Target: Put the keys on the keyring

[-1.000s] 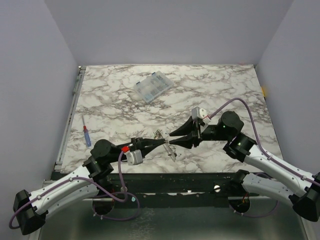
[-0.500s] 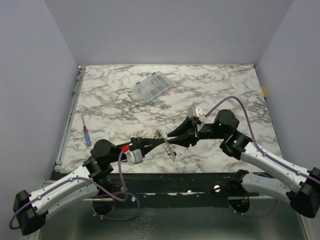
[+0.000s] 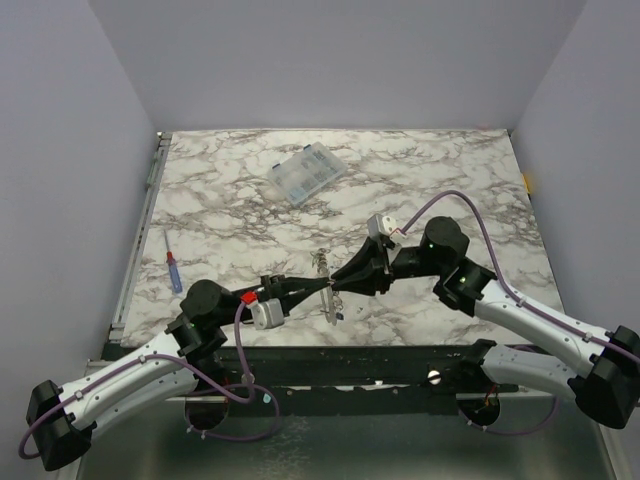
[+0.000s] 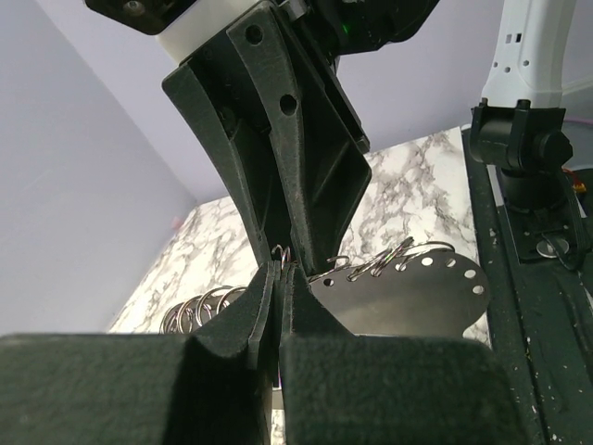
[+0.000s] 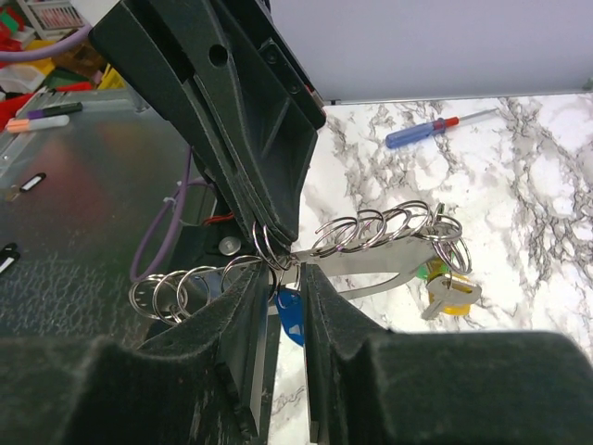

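The keyring point(image 5: 375, 262) is a flat metal plate with a row of holes that carry several split rings. In the top view it hangs well above the table between both grippers, as the keyring point(image 3: 332, 304). My left gripper point(image 4: 280, 269) is shut on one small split ring point(image 5: 270, 244), and the blue key point(image 5: 290, 312) dangles from that ring. My right gripper point(image 5: 283, 289) faces it tip to tip, its jaws a narrow gap apart at the small split ring. A yellow key point(image 5: 451, 298) and a green key point(image 5: 428, 271) hang at the plate's far end.
A clear compartment box point(image 3: 307, 172) lies at the back middle of the marble table point(image 3: 450, 180). A red-and-blue screwdriver point(image 3: 173, 270) lies near the left edge. The black front rail point(image 3: 400, 355) runs just below the grippers.
My right arm has moved left toward the left gripper, and its jaws have narrowed at the small split ring. The left arm has held still, shut.
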`<act>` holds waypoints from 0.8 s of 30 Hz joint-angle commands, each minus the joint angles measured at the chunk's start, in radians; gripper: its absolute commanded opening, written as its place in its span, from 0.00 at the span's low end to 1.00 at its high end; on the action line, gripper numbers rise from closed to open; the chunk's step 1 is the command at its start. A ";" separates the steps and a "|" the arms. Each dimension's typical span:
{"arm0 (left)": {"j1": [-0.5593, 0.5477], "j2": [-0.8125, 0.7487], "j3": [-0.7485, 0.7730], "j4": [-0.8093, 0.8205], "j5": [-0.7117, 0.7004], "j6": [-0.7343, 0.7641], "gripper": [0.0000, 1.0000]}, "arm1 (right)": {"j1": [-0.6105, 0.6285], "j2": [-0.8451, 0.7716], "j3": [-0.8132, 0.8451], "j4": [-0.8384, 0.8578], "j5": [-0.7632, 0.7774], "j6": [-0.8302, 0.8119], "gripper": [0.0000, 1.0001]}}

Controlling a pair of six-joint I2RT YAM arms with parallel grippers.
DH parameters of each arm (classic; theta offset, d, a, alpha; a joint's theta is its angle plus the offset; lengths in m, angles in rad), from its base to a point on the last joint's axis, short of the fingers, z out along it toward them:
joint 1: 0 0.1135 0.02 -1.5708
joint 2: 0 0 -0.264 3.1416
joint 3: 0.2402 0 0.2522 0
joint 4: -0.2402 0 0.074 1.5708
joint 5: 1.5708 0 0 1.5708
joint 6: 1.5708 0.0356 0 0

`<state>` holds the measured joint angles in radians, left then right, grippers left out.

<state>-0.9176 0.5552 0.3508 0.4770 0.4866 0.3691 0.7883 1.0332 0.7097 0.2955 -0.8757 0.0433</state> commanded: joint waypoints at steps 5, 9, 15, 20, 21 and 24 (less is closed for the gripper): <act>0.002 0.004 -0.009 0.098 0.004 -0.031 0.00 | -0.001 0.007 0.028 0.049 -0.032 0.012 0.26; 0.001 0.011 -0.010 0.104 0.006 -0.036 0.00 | -0.001 0.003 0.025 0.065 -0.041 0.010 0.24; 0.002 0.020 -0.012 0.115 0.009 -0.043 0.00 | -0.002 0.001 0.021 0.090 -0.053 0.014 0.16; 0.002 0.026 -0.012 0.118 0.010 -0.047 0.00 | -0.001 -0.003 0.017 0.118 -0.052 0.023 0.04; 0.001 0.029 -0.012 0.118 0.010 -0.047 0.00 | -0.001 -0.004 0.016 0.128 -0.051 0.027 0.01; 0.002 0.031 -0.013 0.119 0.003 -0.048 0.00 | -0.001 -0.013 0.003 0.167 -0.055 0.042 0.01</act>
<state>-0.9176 0.5777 0.3492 0.5522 0.4873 0.3317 0.7830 1.0359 0.7136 0.3740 -0.8967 0.0563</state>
